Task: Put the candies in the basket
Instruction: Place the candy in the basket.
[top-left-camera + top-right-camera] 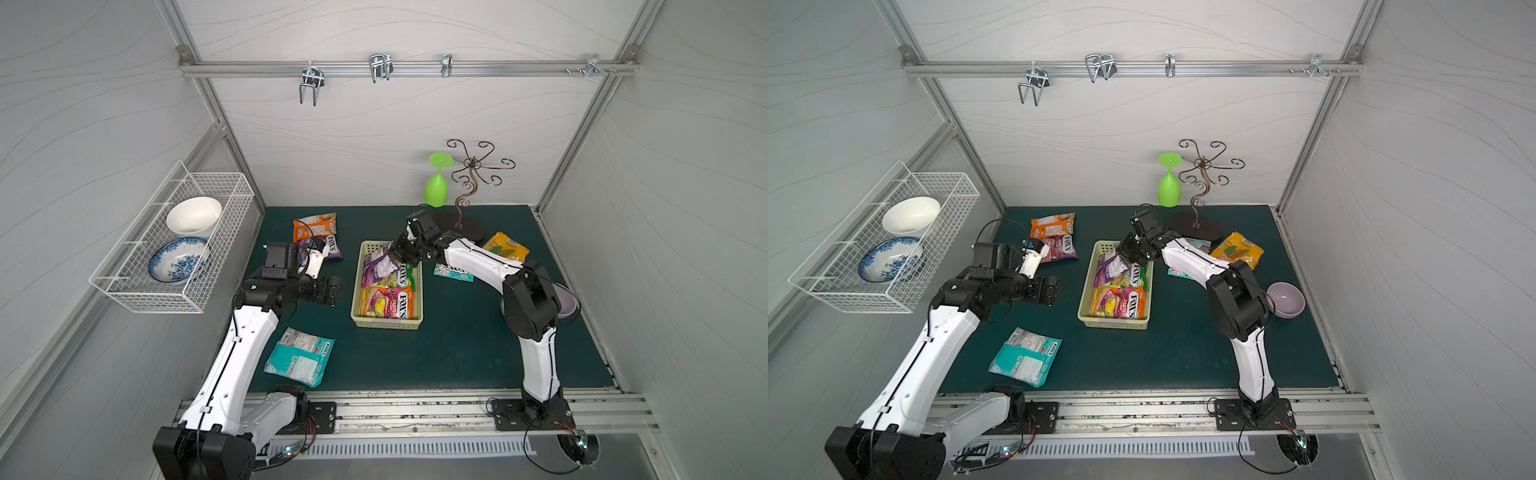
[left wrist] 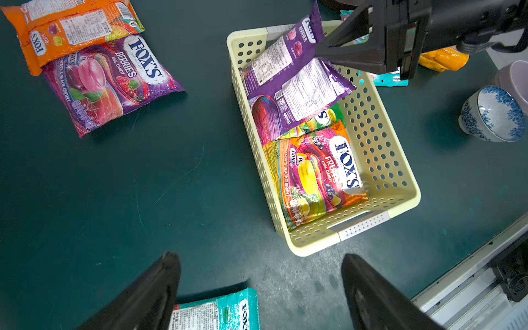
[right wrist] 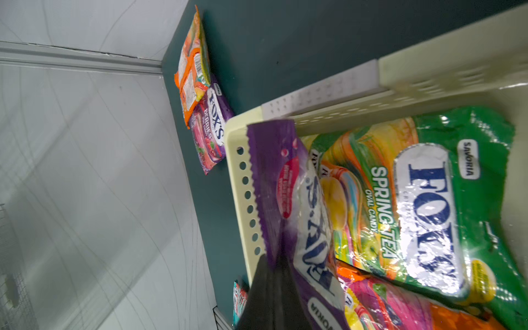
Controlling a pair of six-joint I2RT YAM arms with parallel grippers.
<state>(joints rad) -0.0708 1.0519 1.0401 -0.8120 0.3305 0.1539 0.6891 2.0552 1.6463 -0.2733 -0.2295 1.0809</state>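
Jaws of the right gripper (image 1: 394, 254) are clamped on one edge of the purple packet (image 2: 285, 80), which hangs tilted inside the far end of the basket (image 1: 386, 323). Its lower part rests on the packets already there. Jaws of the left gripper (image 2: 260, 257) are spread wide and hold nothing. This gripper hovers above the table (image 1: 457, 353), to the left of the basket.

Basket contents: the green-yellow packet (image 3: 428, 200) lies flat at the middle, partly under the purple packet. The orange fruits packet (image 2: 314, 174) lies flat at the near end, overlapping it.

Outside the basket, on the table:
- the purple-pink packet (image 2: 114, 83) at far left, with the orange packet (image 1: 313, 226) just behind it and overlapping its edge;
- the large teal packet (image 1: 301, 355) at near left, well apart from the basket;
- the small teal packet (image 1: 453, 272) just right of the basket, partly hidden by the right arm;
- the yellow packet (image 1: 506, 246) farther right, near the back.

Other items: a lilac bowl (image 1: 1285, 299) stands near the table's right edge, beside a blue-patterned cup (image 2: 491, 117). A green glass (image 1: 436, 183) hangs upside down on a metal stand (image 1: 465, 199) at the back. A white wire basket (image 1: 137, 291) on the left wall holds two bowls.
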